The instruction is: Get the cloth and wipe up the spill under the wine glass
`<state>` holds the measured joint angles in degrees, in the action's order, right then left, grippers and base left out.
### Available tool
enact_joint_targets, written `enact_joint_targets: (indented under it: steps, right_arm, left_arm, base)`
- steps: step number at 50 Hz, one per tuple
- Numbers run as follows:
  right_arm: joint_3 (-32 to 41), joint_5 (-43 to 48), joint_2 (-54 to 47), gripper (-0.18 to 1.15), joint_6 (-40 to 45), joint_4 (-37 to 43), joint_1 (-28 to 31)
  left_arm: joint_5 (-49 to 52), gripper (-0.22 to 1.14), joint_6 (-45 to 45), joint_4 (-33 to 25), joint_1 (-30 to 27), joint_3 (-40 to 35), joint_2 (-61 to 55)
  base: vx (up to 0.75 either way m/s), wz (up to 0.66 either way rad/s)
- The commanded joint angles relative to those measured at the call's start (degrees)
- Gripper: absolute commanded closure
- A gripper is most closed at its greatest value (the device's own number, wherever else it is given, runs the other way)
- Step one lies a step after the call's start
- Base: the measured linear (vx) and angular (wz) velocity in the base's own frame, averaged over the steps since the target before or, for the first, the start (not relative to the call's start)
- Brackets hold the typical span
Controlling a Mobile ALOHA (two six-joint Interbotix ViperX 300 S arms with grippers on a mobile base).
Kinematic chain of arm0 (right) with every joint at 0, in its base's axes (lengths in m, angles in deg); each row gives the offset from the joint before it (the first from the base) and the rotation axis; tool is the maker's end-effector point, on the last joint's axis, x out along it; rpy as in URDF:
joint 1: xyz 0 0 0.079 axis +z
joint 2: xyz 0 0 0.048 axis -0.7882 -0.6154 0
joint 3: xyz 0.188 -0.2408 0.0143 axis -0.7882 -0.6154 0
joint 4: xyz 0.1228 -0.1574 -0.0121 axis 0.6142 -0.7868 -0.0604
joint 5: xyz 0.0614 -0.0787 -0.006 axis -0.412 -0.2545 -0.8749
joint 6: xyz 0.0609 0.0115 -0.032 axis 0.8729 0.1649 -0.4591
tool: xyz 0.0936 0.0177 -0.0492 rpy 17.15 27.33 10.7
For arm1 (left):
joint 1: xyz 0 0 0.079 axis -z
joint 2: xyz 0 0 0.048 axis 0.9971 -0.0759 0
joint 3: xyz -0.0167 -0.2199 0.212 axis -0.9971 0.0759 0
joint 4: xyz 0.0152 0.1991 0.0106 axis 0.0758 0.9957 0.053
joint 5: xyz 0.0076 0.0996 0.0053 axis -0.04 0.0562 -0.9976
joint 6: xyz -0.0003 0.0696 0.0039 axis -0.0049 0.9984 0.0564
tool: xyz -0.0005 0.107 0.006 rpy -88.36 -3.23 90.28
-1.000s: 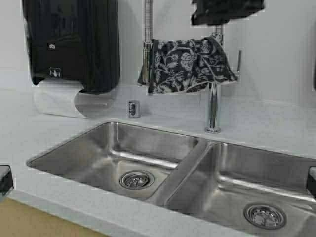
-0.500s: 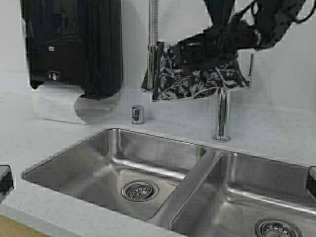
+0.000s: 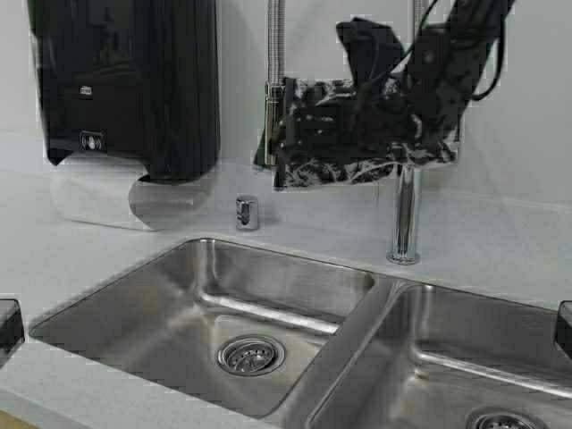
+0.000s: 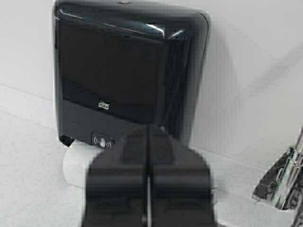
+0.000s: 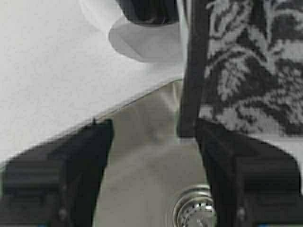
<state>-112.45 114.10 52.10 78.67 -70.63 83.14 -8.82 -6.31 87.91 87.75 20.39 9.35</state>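
Your right end effector (image 5: pixel 154 175) hung open beside the cloth (image 5: pixel 246 71), draped over the faucet (image 3: pixel 404 214); left end effector (image 4: pixel 148 189) closed, farther off.

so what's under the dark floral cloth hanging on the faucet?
Below the dark navy floral cloth lie the steel double sink and its drain. The open right gripper is beside it; the faucet bar it drapes over is covered.

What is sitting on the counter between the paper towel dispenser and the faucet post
In the high view, a small chrome fixture stands on the counter between the paper towel dispenser and the faucet post; the rest of that stretch is bare.
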Motion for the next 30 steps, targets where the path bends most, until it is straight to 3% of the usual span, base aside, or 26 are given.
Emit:
enact_joint_targets:
  steps: [1,22,26,30]
  right_arm:
    - [4.5,0.6,-1.6,0.07,-0.2,0.1,0.2]
    - [12.2,0.6,-6.3,0.10,-0.3,1.2,-3.1]
    - [12.3,0.5,-6.4,0.18,-0.3,1.2,-3.4]
    - [12.2,0.6,-6.3,0.35,-0.4,1.2,-3.4]
  left_arm:
    - [-0.2,0.89,0.1,0.0,0.0,-0.4,-0.3]
    - [-0.2,0.89,0.2,0.1,0.0,-0.4,-0.3]
    - [-0.2,0.89,0.2,0.1,0.0,-0.4,-0.3]
    - [-0.3,0.89,0.2,0.0,0.0,-0.4,-0.3]
  base:
    - [0.02,0.00]
    - [0.00,0.00]
    - [0.00,0.00]
    - [0.00,0.00]
